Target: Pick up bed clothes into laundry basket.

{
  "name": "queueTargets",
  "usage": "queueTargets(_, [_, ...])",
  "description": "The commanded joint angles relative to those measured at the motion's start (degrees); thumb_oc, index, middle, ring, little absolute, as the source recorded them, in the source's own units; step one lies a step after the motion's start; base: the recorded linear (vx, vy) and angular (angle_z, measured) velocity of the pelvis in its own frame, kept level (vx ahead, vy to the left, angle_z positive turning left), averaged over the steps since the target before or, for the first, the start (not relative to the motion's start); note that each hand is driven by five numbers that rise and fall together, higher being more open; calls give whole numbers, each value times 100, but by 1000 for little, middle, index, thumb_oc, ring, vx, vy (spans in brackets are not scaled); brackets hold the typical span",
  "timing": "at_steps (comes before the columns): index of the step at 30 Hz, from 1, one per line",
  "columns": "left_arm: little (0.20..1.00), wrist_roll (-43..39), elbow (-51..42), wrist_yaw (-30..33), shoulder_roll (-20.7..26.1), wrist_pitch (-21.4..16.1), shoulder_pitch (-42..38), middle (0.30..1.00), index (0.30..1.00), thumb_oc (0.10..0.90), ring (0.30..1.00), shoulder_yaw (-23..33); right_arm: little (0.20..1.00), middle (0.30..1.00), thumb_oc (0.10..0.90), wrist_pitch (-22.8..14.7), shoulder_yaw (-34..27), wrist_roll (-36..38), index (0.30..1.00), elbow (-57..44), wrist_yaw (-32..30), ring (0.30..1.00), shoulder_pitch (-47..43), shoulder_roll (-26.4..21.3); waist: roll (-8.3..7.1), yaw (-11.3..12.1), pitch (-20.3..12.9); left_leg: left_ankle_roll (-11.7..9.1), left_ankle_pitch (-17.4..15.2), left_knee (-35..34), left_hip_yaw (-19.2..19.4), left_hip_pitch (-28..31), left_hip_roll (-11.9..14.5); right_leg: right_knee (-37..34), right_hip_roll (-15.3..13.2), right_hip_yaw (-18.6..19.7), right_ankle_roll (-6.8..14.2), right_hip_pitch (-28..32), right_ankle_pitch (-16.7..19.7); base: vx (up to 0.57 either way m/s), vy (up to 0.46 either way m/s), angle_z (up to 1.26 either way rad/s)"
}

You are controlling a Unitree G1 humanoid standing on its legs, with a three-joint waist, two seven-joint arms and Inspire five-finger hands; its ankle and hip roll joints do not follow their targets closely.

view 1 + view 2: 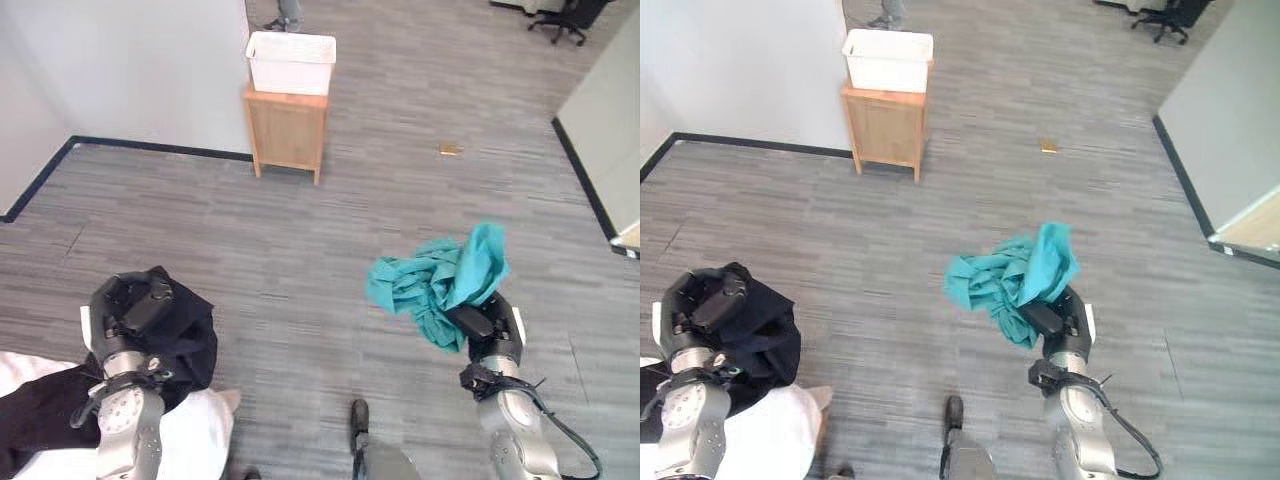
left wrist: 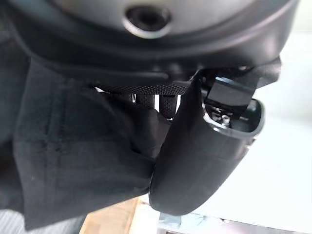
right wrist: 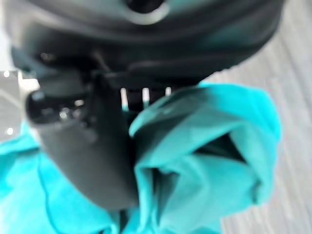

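A crumpled teal garment hangs in the air at the lower right, with my right hand shut on it from below; the right wrist view has the teal cloth bunched against the thumb. At the lower left my left hand is raised and shut on a black garment, whose folds press against the thumb in the left wrist view. A white laundry basket stands on a small wooden cabinet far ahead by the wall.
White bedding lies at the bottom left under the black cloth. Grey plank floor stretches between me and the cabinet. A white wall stands to the left, another wall corner on the right. An office chair sits far back.
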Motion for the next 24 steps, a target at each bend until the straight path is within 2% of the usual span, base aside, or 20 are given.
queueTargets(1, [300, -180, -869, -206, 565, -604, -289, 300, 300, 400, 300, 257, 300, 300, 400, -892, -211, 123, 300, -606, 87, 300, -563, -485, -242, 31, -542, 28, 2660, 1378, 47, -88, 201, -600, -388, 347, 389, 425, -390, 473, -555, 0])
queueTargets(2, [300, -159, -924, -207, 565, -602, -280, 300, 300, 400, 300, 285, 300, 300, 400, -905, -170, 173, 300, -557, 90, 300, -649, -534, -384, 173, -436, 108, 2656, 2192, -28, -430, -95, -649, -398, 347, 292, 579, -400, 385, -500, -36])
queueTargets(4, [300, -207, -955, -223, 505, -586, -289, 300, 300, 400, 300, 348, 300, 300, 400, -854, -139, 197, 300, -461, 28, 300, -802, -620, -566, 353, -257, 219, 2395, 2919, 96, -876, -470, -714, -408, 434, 186, 851, -462, 387, -425, -49])
queueTargets(5, [300, -292, -988, -248, 459, -608, -280, 300, 300, 400, 300, 410, 300, 300, 400, -833, -141, 228, 300, -495, 50, 300, -831, -618, -581, 498, -206, 179, 2220, 2936, 119, -1054, -656, -715, -391, 474, 173, 981, -550, 438, -268, -6])
queueTargets(7, [300, -366, -1074, -191, 348, -639, -188, 300, 300, 400, 300, 583, 300, 300, 400, -774, -152, 238, 300, -571, 93, 300, -800, -613, -503, 764, -170, 126, 1864, 2799, 204, -1470, -1138, -785, -294, 542, 142, 1316, -709, 452, -194, -9])
queueTargets(9, [300, -384, -1065, -111, 343, -760, -149, 300, 300, 400, 300, 769, 300, 300, 400, -773, -194, 254, 300, -561, 104, 300, -810, -596, -417, 925, -165, 89, 1664, 2132, 380, -1891, -1438, -824, -183, 555, 112, 1545, -851, 435, -150, -39])
queueTargets(11, [300, -321, -1099, -66, 354, -879, -56, 300, 300, 400, 300, 925, 300, 300, 400, -822, -208, 211, 300, -489, 77, 300, -774, -529, -236, 1105, -259, 206, 1381, 615, 778, -1941, -1631, -877, 76, 552, 88, 1902, -1183, 565, -97, -21])
queueTargets(13, [300, -240, -1203, -28, 328, -942, 91, 300, 300, 400, 300, 1067, 300, 300, 400, -826, -163, 119, 300, -416, 91, 300, -728, -489, -66, 1301, -387, 302, 1700, -352, 740, -1925, -1883, -946, 311, 600, 58, 2174, -1312, 537, -47, -18])
queueTargets(15, [300, -119, -1421, 52, 306, -981, 228, 300, 300, 400, 300, 1251, 300, 300, 400, -806, -122, -28, 300, -407, 144, 300, -600, -462, 7, 1469, -548, 279, 2134, -1362, 732, -1926, -2041, -1101, 387, 785, 9, 2700, -1606, 621, -38, -46])
queueTargets(18, [300, 43, -1682, 112, 385, -1037, 320, 300, 300, 400, 300, 1462, 300, 300, 400, -710, -119, -127, 300, -446, 285, 300, -550, -403, -34, 1549, -683, 274, 2281, -1146, 995, -1991, -2064, -1066, 214, 881, 52, 3169, -1902, 583, 63, -40])
queueTargets(20, [300, 189, -1757, 113, 410, -1050, 404, 300, 300, 400, 300, 1499, 300, 300, 400, -674, -96, -190, 300, -530, 365, 300, -476, -344, -102, 1582, -832, 411, 2235, -1089, 995, -1883, -2077, -929, 14, 846, 151, 3205, -1962, 566, 159, -22])
queueTargets(21, [300, 281, -1745, 147, 458, -1033, 441, 300, 300, 400, 300, 1566, 300, 300, 400, -649, -66, -227, 300, -554, 394, 300, -480, -275, -228, 1590, -940, 464, 2113, -1006, 945, -1826, -2153, -766, -187, 838, 279, 3214, -1880, 638, 187, -20])
queueTargets(22, [300, 299, -1733, 144, 504, -1015, 437, 300, 300, 400, 300, 1590, 300, 300, 400, -634, -67, -216, 300, -547, 452, 300, -485, -244, -359, 1566, -965, 524, 1940, -912, 955, -1732, -2251, -337, -428, 831, 482, 3181, -1535, 532, 203, -11])
queueTargets(23, [300, 295, -1746, 160, 556, -973, 417, 300, 300, 400, 300, 1557, 300, 300, 400, -611, -36, -247, 300, -624, 437, 300, -480, -198, -358, 1545, -945, 612, 1848, -855, 964, -1650, -2230, 362, -543, 849, 634, 2902, -965, 302, 135, 9])
queueTargets(24, [300, 295, -1745, 160, 555, -973, 417, 300, 300, 400, 300, 1555, 300, 300, 400, -608, -36, -249, 300, -627, 435, 300, -477, -199, -366, 1564, -970, 610, 1834, -858, 982, -1671, -2223, 388, -545, 871, 632, 2861, -980, 241, 169, -4])
